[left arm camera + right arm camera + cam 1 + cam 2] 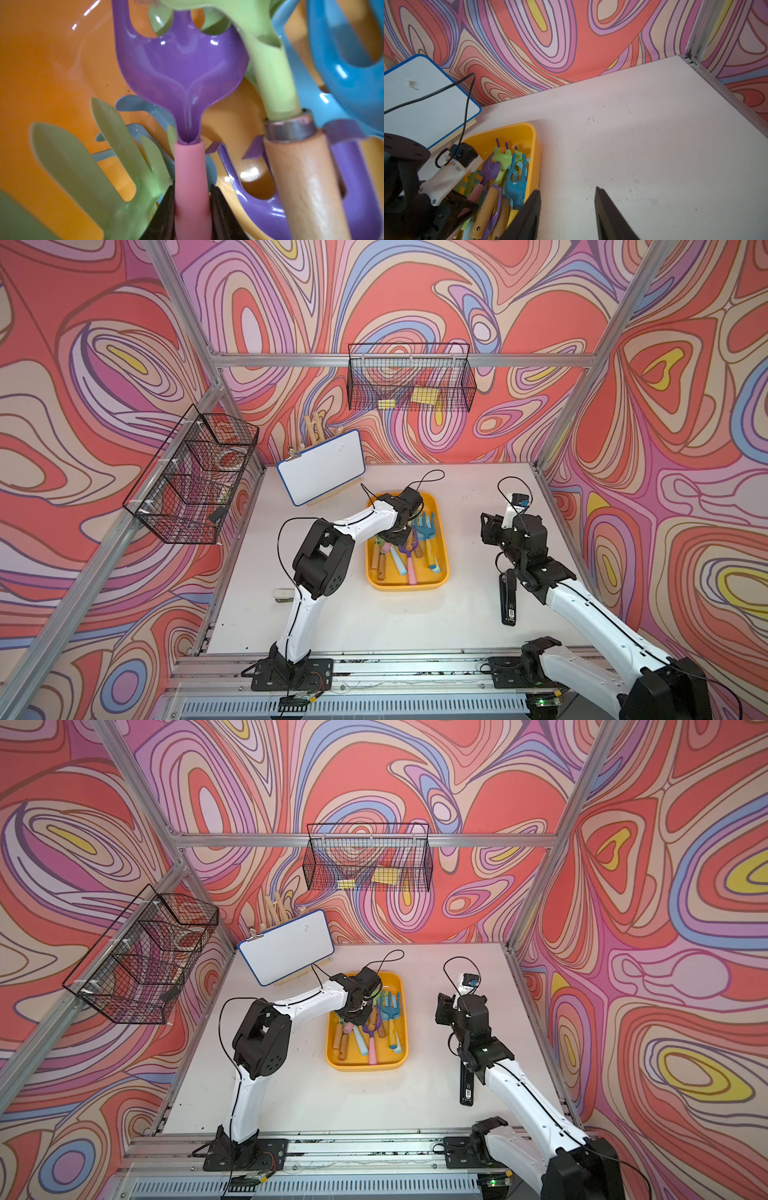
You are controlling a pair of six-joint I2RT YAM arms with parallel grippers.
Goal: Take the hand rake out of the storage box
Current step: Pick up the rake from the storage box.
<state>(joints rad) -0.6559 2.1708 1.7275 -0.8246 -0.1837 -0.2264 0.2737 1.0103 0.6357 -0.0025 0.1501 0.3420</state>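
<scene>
— Where is the hand rake?

— Inside the storage box, the yellow-orange tray in the middle of the table. Its purple pronged head points toward the far end of the box, and its pink handle runs back toward the arm. It lies in a crowd: a green rake on one side, a wooden-handled tool just beside it on the other, and a blue tool past that. A pale green tool crosses over the purple prongs.

— And the left gripper?

— It reaches down into the box, and its two black fingers are clamped against either side of the pink handle, just behind the purple head.

— Is the rake off the tray floor?

— It hasn't been lifted yet; the gripper is still low in the box; in both top views the arm's wrist covers that spot.

— What about the right gripper?

— It hangs over bare table beside the box's right wall, jaws parted a moderate way with nothing between them. The whiteboard stands behind the box.
</scene>
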